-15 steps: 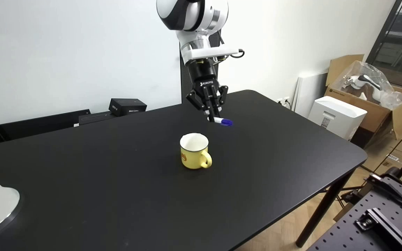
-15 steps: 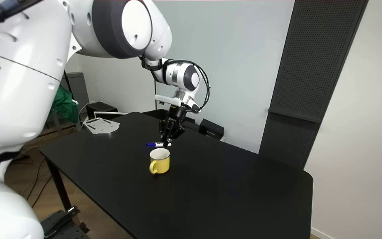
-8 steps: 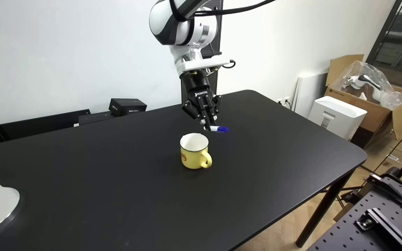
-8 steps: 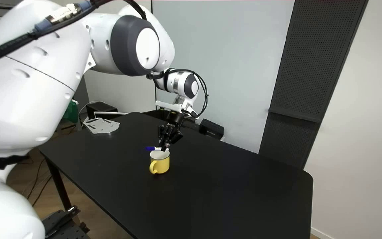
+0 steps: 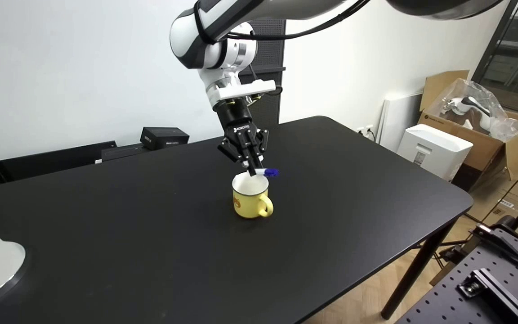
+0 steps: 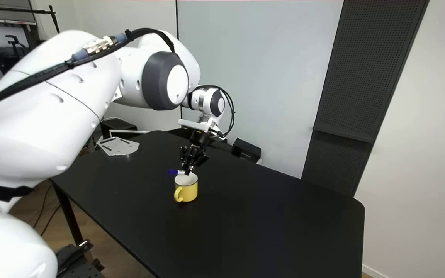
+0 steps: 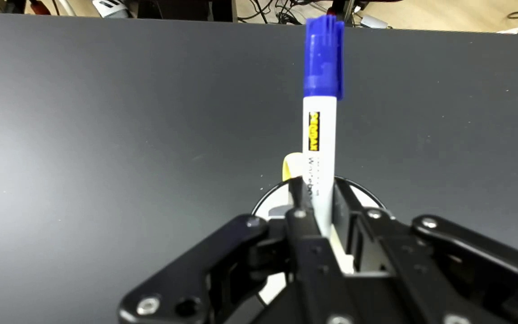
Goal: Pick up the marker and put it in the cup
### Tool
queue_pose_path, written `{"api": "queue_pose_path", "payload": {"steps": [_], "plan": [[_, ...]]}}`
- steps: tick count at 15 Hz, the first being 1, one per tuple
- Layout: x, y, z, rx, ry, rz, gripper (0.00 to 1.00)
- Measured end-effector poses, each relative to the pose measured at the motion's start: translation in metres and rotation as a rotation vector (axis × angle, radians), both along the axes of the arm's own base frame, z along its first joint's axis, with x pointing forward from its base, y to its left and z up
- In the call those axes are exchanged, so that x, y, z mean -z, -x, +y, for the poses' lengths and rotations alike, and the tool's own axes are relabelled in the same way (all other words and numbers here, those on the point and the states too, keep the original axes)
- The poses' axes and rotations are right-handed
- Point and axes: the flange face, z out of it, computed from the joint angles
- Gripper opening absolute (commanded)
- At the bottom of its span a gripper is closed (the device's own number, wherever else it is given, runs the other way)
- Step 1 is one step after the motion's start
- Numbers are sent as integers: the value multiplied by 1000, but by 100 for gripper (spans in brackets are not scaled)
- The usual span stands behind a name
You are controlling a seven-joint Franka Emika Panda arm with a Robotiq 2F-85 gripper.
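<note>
Marker, slim and cylindrical, is pinched in claw above round cup

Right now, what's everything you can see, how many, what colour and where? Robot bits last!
table: 1, black, middle of both exterior views
cup: 1, yellow with white inside, on the table
marker: 1, white with blue cap, partly over the cup
metal plate: 1, silver, left in both exterior views
black boxes: at least 2, black, along the table's far edge
white container: 1, white, right in an exterior view
cardboard box: 1, brown, behind the white container
holed boards: at least 2, dark, around the table
gripper: 1, black, closed on the marker
arm: 1, white and grey, above the table
</note>
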Motion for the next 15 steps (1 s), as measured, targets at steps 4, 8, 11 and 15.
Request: {"api": "queue_pose_path", "payload": {"steps": [4,8,11,15], "plan": [[10,-5,7,-24,-10,30,44],[18,-10,7,-29,-14,56,70],[22,-14,6,-27,-17,63,90],[22,-19,5,-11,-28,65,100]]}}
